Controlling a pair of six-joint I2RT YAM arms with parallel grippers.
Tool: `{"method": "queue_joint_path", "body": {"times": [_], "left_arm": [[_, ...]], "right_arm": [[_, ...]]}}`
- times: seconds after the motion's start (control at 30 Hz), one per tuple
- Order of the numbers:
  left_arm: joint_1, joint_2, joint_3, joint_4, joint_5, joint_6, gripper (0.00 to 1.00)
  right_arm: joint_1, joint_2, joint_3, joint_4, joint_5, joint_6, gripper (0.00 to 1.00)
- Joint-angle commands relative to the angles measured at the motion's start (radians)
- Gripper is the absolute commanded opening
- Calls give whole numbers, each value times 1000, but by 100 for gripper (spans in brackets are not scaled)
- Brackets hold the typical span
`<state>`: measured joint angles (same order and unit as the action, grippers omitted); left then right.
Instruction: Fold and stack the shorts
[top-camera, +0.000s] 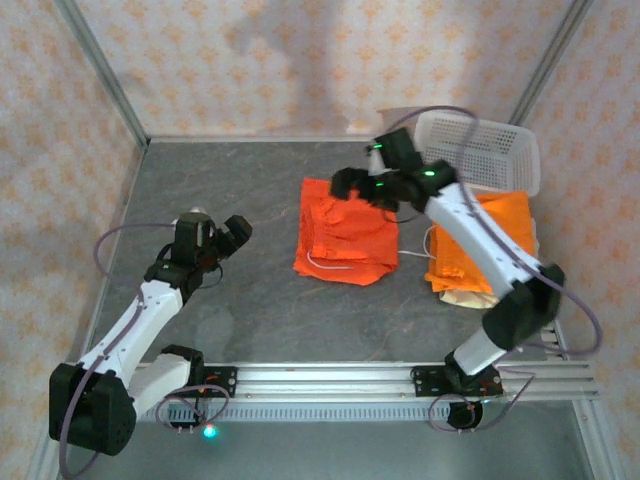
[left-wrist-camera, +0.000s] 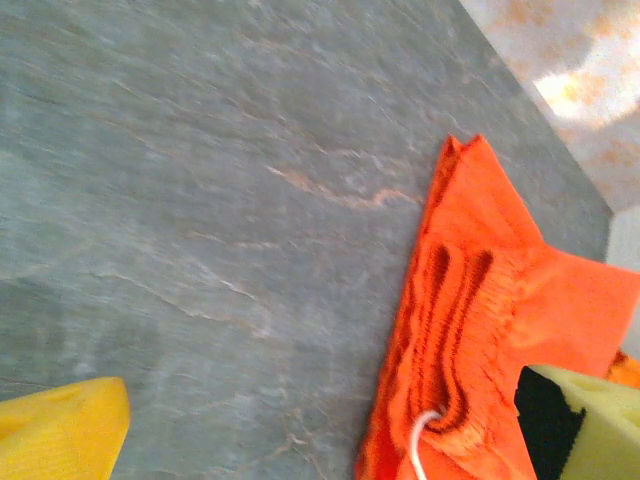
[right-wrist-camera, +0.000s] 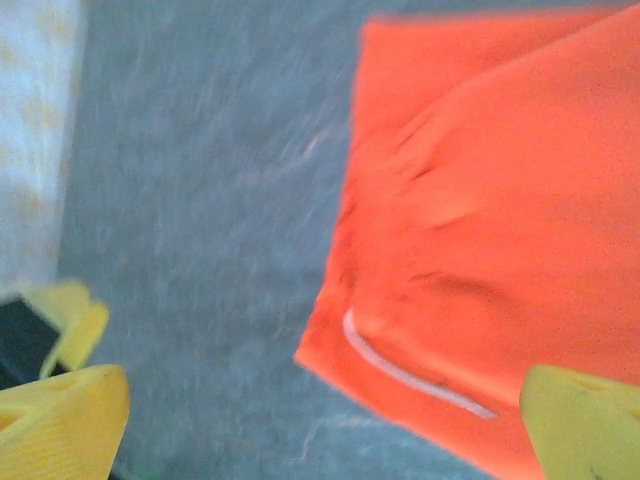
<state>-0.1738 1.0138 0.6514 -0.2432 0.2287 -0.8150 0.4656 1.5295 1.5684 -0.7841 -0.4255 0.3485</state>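
**Desk:** Where are the shorts?

**Me:** I see one orange pair of shorts (top-camera: 345, 232) folded flat in the middle of the surface (top-camera: 230, 180). The waistband is gathered in ribs. A white drawstring (top-camera: 330, 265) trails along the near edge. The outline is a little uneven and the near right corner sags outward. To its right, apart from it, lies a stack (top-camera: 490, 240) with orange on top and beige peeking out underneath at the near edge.

**Desk:** How much room do you have?

**Me:** Plenty on my left. It's bare grey surface from the folded pair across to the left wall (top-camera: 60, 150). The right side is tight. The stack sits near the right wall (top-camera: 600, 130), and a white mesh basket (top-camera: 480, 150) stands just behind it in the far right corner.

**Desk:** And the tools?

**Me:** My right tool (right-wrist-camera: 320, 420) is above the middle of the far edge of the folded pair, fingers spread wide with nothing between them. That wrist view is blurred, but the tool isn't touching the cloth. My left tool (left-wrist-camera: 325, 430) hangs over bare surface left of the pair, also spread wide and empty.
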Motion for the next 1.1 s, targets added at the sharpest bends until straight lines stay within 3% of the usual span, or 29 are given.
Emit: {"method": "queue_joint_path", "body": {"times": [0.0, 0.17, 0.33, 0.8, 1.07], "left_arm": [[-71, 61, 104, 49, 58, -16, 100], [-212, 200, 224, 100, 60, -53, 100], [-299, 388, 345, 52, 33, -69, 99], [-356, 913, 730, -130, 26, -27, 73], [-380, 1043, 789, -221, -26, -36, 65]], "right_arm": [[-71, -17, -99, 27, 16, -22, 100], [-202, -2, -196, 26, -30, -35, 100], [-235, -4, -266, 54, -23, -22, 100], [-260, -91, -412, 69, 0, -28, 100], [-268, -102, -432, 67, 4, -35, 100]]}}
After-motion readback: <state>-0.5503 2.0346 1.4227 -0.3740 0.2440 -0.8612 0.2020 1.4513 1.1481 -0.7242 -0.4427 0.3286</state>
